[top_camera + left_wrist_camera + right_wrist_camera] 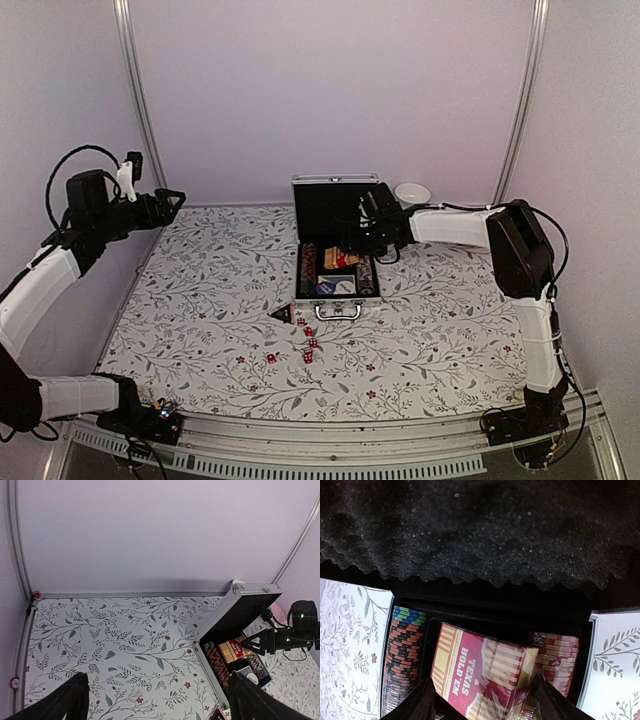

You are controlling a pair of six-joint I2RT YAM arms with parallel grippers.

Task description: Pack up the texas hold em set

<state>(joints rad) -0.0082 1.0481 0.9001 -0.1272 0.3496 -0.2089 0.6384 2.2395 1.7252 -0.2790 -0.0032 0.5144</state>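
Surface: flat, under a pale cloth printed with grey sprigs and small red flowers; plain pale walls at the far side and both flanks.
Case: silver aluminium, far of centre, lid up, black egg-crate foam lining the lid; metal handle on the near edge.
Chips: stacked on edge in rows down the left and right of the tray, mostly red and black, a few blue and green at the far end of the left row.
Card pack: tan-and-red striped box, mid-tray between the chip rows, tilted, not lying flat.
Right pincer: inside the open case; fingers spread to the pack's width, one against each long side, apparently gripping it.
Left pincer: high at the far left, well apart from the case, fingers wide, nothing between them.
Outside the case: black triangular piece just near-left of it, red dice scattered near of the handle.
Handling, pack: probably light, stiff card with a slick finish; best taken across the long sides, gently, corners likely to crush.
Handling, dice: tiny, hard, prone to roll or squirt out; centred pinch from above.
Handling, case: rigid, likely heavy with chips; lid best pushed at its top rim.
Writing: "TEXAS HOLD 'EM" in pale letters on the pack's red panel; nothing else legible.
White bowl: just far-right of the lid.
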